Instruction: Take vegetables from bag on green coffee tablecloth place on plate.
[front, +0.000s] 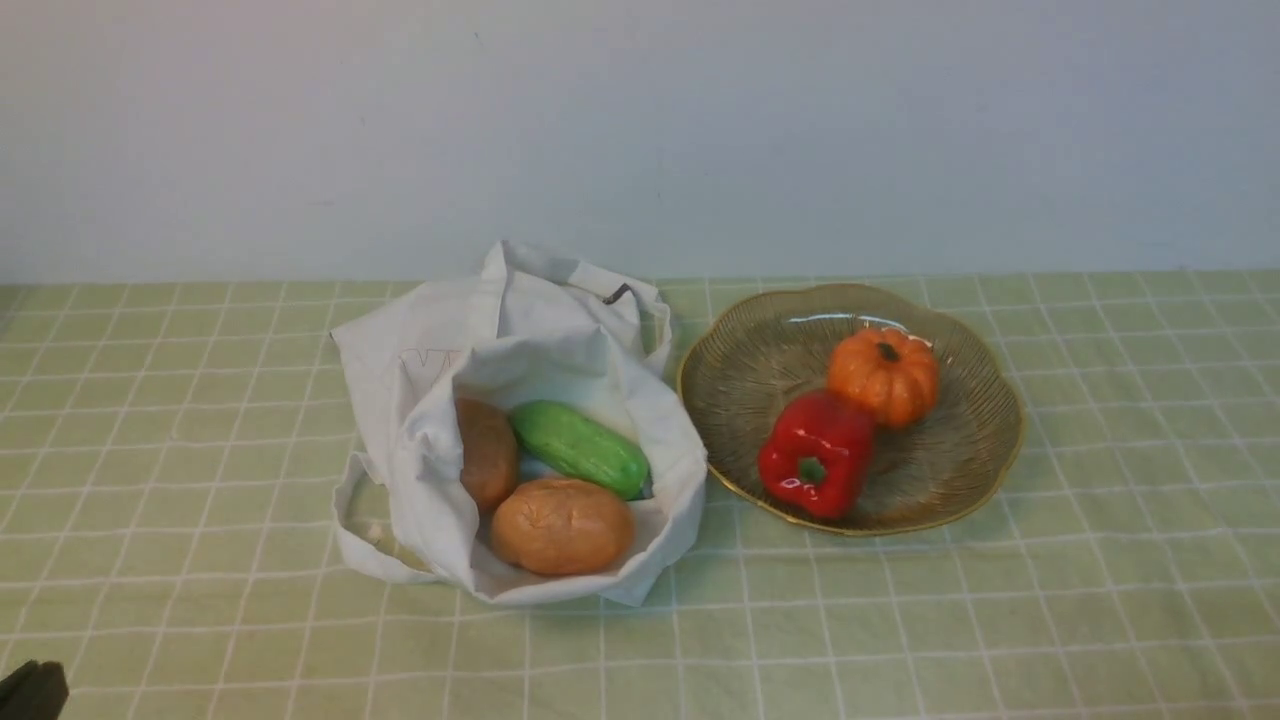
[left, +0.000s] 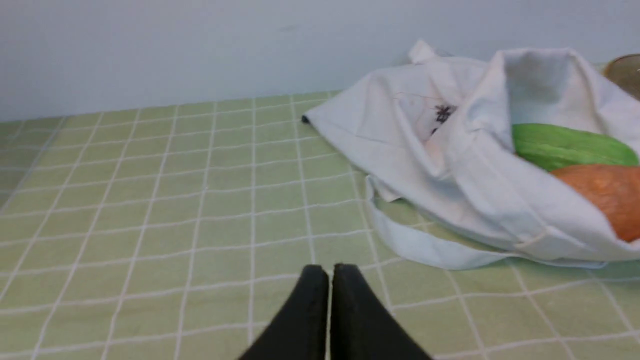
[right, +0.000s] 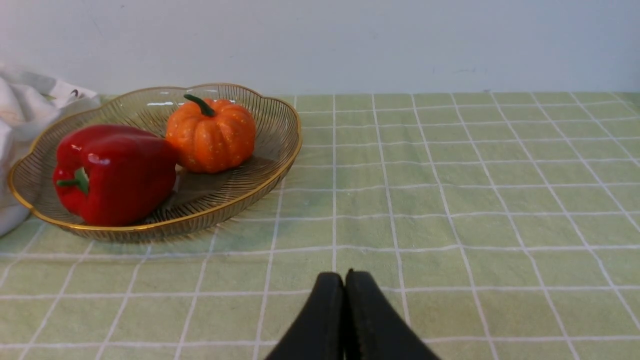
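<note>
Fingers (left: 327, 272) shut, empty; I'd grip the cucumber (front: 578, 449) across its middle, probably light, stiff, slick, while the bag (front: 660, 430) looks floppy.

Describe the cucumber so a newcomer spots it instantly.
On the green checked tablecloth, find the white cloth bag left of the plate. Inside its open mouth lies the cucumber, the only green vegetable beside two brown potato-like lumps.
</note>
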